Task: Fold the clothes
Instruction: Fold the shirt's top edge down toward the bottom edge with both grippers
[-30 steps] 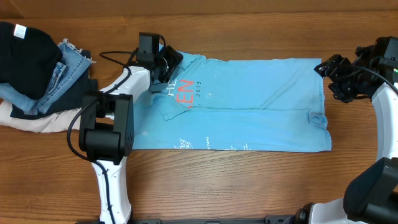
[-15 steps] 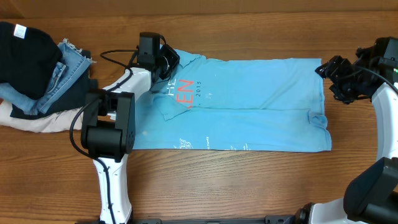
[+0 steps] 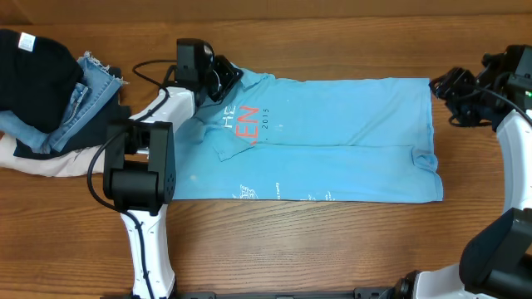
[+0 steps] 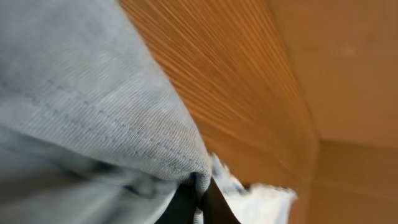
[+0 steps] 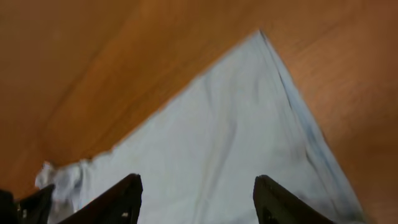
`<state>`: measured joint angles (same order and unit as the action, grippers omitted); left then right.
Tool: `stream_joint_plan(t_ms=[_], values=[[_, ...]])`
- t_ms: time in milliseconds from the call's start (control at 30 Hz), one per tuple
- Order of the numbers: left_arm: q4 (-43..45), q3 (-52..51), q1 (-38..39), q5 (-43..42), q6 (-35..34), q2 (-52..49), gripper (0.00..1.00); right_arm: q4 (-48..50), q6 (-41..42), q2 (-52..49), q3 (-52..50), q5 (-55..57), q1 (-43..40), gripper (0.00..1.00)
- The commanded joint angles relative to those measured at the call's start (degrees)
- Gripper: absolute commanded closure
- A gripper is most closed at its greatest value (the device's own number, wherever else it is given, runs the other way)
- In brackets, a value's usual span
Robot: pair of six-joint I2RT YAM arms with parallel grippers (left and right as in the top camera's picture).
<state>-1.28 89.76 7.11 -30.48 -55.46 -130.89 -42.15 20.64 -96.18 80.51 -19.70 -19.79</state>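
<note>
The clothes are a light blue T-shirt (image 3: 332, 141) lying flat across the table, with red and white lettering near its left end. My left gripper (image 3: 226, 76) is at the shirt's far left corner. In the left wrist view, this gripper (image 4: 199, 190) is shut on a fold of the shirt's hemmed edge (image 4: 124, 124). My right gripper (image 3: 439, 85) hovers at the shirt's far right corner. The right wrist view shows this gripper (image 5: 196, 186) open, nothing between its fingers, above the shirt's corner (image 5: 236, 137).
A pile of other garments lies at the far left: a black one (image 3: 37, 71), blue jeans (image 3: 83, 95) and a beige cloth (image 3: 50, 162). Bare wooden table (image 3: 332, 241) runs along the front, and a strip shows behind the shirt.
My left gripper has shut on the shirt's far left edge and shifted slightly toward the far side. My right gripper has moved a little toward the far side, and its jaws have narrowed somewhat.
</note>
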Motion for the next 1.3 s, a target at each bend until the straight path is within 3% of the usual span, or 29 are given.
stream_joint_plan(t_ms=[0, 133, 267, 533, 800, 867, 900, 933, 1033, 1067, 1100, 1233, 1267], values=[[-6.16, 1.75, -0.35, -7.58, 5.68, 5.03, 0.96, 7.41, -1.60, -5.40, 0.94, 0.07, -0.28, 0.40], [-17.25, 1.77, -0.35, -6.16, 12.39, 9.42, 0.96, 18.40, -3.13, -13.35, 0.96, 0.22, -0.63, 0.38], [-27.12, 1.77, -0.33, 0.33, 18.71, 14.97, 0.96, 28.81, -3.10, -20.76, 0.96, 0.20, -2.97, 0.37], [-28.33, 1.77, -0.33, 1.14, 19.08, 15.89, 0.96, 40.28, -1.53, -32.63, 1.01, 0.11, -3.26, 0.45], [-28.30, 1.77, -0.22, 2.56, 18.62, 15.89, 0.96, 43.95, -0.13, -36.35, 1.01, -5.53, -1.05, 0.48], [-28.30, 1.75, -0.22, 2.60, 18.62, 15.89, 0.96, 42.93, -0.09, -36.35, 1.01, -6.12, -1.05, 0.66], [-28.30, 1.77, -0.22, 2.58, 18.64, 15.89, 0.96, 41.99, -0.07, -36.35, 1.01, -6.12, -1.05, 0.66], [-28.33, 1.77, -0.20, 2.58, 18.64, 15.89, 0.96, 41.35, -0.09, -36.35, 1.01, -6.08, -1.05, 0.55], [-28.30, 1.77, -0.20, 2.62, 18.64, 15.89, 0.96, 39.15, -0.13, -36.35, 1.01, -5.86, -1.05, 0.54], [-28.28, 1.75, -0.20, 2.62, 18.64, 15.89, 0.96, 38.80, -0.55, -36.35, 1.01, -5.88, -1.05, 0.57], [-28.28, 1.77, -0.22, 2.62, 18.64, 15.89, 0.96, 38.77, -0.79, -36.33, 1.01, -5.88, -1.05, 0.71], [-28.28, 1.77, -0.22, 2.58, 18.64, 15.89, 0.96, 37.00, -0.76, -36.04, 1.46, -6.08, -1.33, 0.95], [-28.28, 1.77, -0.22, 2.58, 18.64, 15.89, 0.96, 35.45, -0.76, -35.93, 2.32, -6.08, -1.40, 0.96]])
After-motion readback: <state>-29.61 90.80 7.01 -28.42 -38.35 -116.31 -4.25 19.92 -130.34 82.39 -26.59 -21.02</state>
